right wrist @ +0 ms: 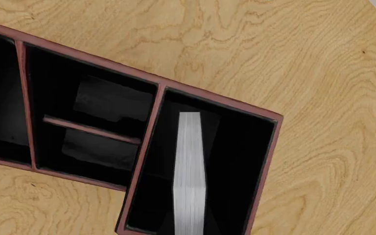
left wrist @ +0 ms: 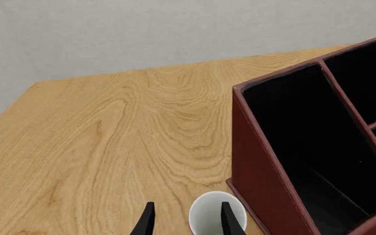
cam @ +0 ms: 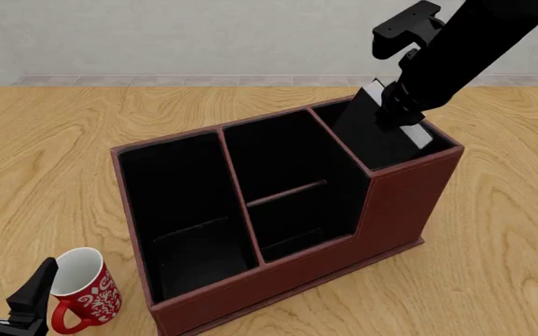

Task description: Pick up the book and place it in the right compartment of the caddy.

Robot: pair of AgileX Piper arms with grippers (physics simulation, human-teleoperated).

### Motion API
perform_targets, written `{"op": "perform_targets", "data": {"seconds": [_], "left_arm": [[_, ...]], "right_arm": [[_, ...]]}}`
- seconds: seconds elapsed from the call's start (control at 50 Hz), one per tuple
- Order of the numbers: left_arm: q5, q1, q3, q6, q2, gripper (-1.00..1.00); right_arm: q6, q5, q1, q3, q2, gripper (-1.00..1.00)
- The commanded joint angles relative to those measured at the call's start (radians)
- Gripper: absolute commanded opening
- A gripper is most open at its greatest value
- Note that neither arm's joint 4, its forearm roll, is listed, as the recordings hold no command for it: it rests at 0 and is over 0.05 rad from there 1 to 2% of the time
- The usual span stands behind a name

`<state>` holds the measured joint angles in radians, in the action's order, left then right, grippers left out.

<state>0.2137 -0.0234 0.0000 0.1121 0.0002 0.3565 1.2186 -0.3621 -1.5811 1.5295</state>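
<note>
The black book (cam: 374, 133) with white page edges (right wrist: 189, 171) stands tilted in the right compartment (right wrist: 240, 161) of the reddish-brown caddy (cam: 395, 203), its top sticking out above the rim. My right gripper (cam: 398, 105) is shut on the book's top end; its fingers do not show in the right wrist view. My left gripper (cam: 9, 280) is open and empty, low at the near left beside the caddy (left wrist: 260, 166). Its fingertips (left wrist: 147, 220) stand apart.
A red mug (cam: 87, 290) with a white inside (left wrist: 217, 215) stands on the table just left of the caddy's near corner, right beside my left gripper. The caddy's wide left section (cam: 180, 203) and middle section (cam: 283, 182) with its divider hold nothing.
</note>
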Motion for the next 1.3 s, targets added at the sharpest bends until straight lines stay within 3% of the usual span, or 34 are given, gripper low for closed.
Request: {"op": "perform_targets", "data": {"seconds": [0.02,0.36,0.38,1.3], "left_arm": [[0.0,0.004,0.0,0.0,0.0,1.0],[0.004,0.004,0.0,0.0,0.0,1.0],[0.003,0.003,0.0,0.001,0.0,1.0],[-0.012,0.001,0.0,-0.002,0.0,1.0]], "right_arm": [[-0.017,0.001,0.0,0.005,0.008,-1.0],[-0.022,0.001,-0.013,0.012,0.008,-1.0],[-0.028,0.001,-0.016,0.016,0.007,1.0],[-0.019,0.001,-0.018,-0.022,-0.051,1.0]]}}
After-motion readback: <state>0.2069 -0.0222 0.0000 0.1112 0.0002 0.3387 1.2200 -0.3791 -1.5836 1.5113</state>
